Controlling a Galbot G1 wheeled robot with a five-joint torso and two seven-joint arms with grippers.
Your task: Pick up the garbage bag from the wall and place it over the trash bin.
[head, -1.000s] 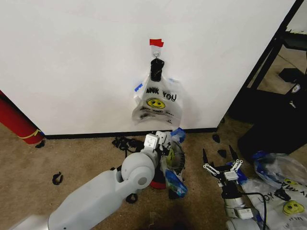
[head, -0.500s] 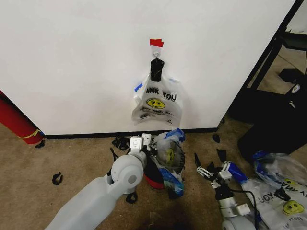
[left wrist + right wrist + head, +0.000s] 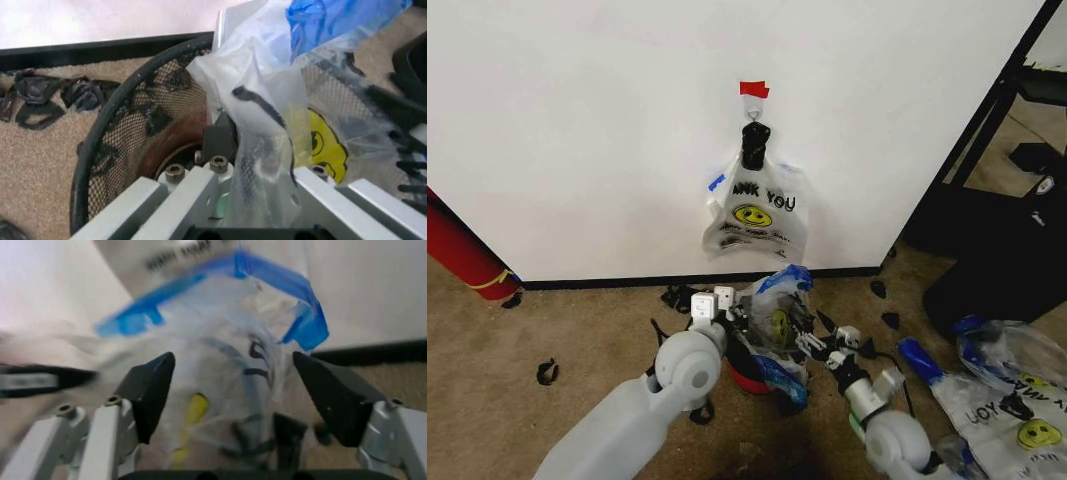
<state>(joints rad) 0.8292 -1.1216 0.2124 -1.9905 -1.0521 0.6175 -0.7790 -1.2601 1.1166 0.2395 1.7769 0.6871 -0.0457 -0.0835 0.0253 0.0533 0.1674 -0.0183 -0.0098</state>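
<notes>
The garbage bag (image 3: pixel 779 312), thin see-through plastic with a yellow smiley and blue tape strips, is draped over the black wire-mesh trash bin (image 3: pixel 749 372) on the carpet below the wall (image 3: pixel 577 130). My left gripper (image 3: pixel 737 320) is at the bin's left rim, shut on a fold of the bag. In the left wrist view the bag (image 3: pixel 267 100) runs down between the left gripper's (image 3: pixel 260 205) fingers, inside the bin's rim (image 3: pixel 113 115). My right gripper (image 3: pixel 814 335) is close to the bag's right side. In its wrist view it stands open (image 3: pixel 243 395) with the bag (image 3: pixel 220 355) just ahead.
A bunch of like-printed bags (image 3: pixel 752 215) hangs by a black clip from the red-taped hook (image 3: pixel 753 90). A red roll (image 3: pixel 462 255) leans at the left. A black rack (image 3: pixel 997 230) stands on the right, with loose bags (image 3: pixel 1012 400) on the floor. Black scraps (image 3: pixel 547 372) litter the carpet.
My right gripper has swung left from the open floor up to the bag's right side. My left gripper has drawn left to the bin's rim and shut on the bag.
</notes>
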